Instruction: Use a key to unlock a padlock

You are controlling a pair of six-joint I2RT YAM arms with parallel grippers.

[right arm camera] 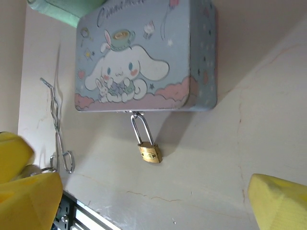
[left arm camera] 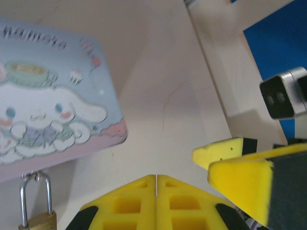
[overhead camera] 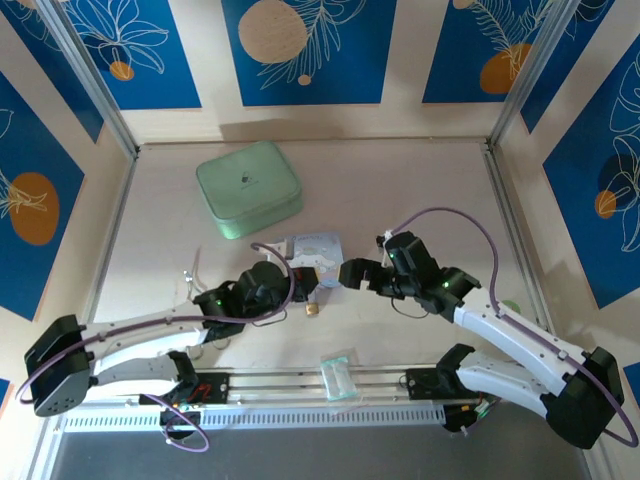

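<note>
From above, the task looks barely begun: the padlock (overhead camera: 313, 310) lies on the table just in front of the cartoon-printed box (overhead camera: 316, 249), and both arms reach inward toward it. The left gripper (overhead camera: 300, 285) sits just left of the lock and the right gripper (overhead camera: 348, 272) just right of the box, the two wrists low and nearly meeting. In the left wrist view, the left gripper (left arm camera: 156, 178) has its yellow fingers pressed flush together, with the padlock (left arm camera: 37, 211) at the lower left, its shackle hooked through the edge of the box (left arm camera: 53, 110). I cannot tell whether the key is pinched between those fingers, since nothing silvery shows at the seam. In the right wrist view, the right gripper (right arm camera: 148, 191) is spread wide and holds nothing, tilted down over the table. The padlock (right arm camera: 149, 152) hangs from the box (right arm camera: 144, 57) latch with both shackle legs seated in the brass body, so it looks not yet unlocked. Inserting and turning the key seem left to do.
</note>
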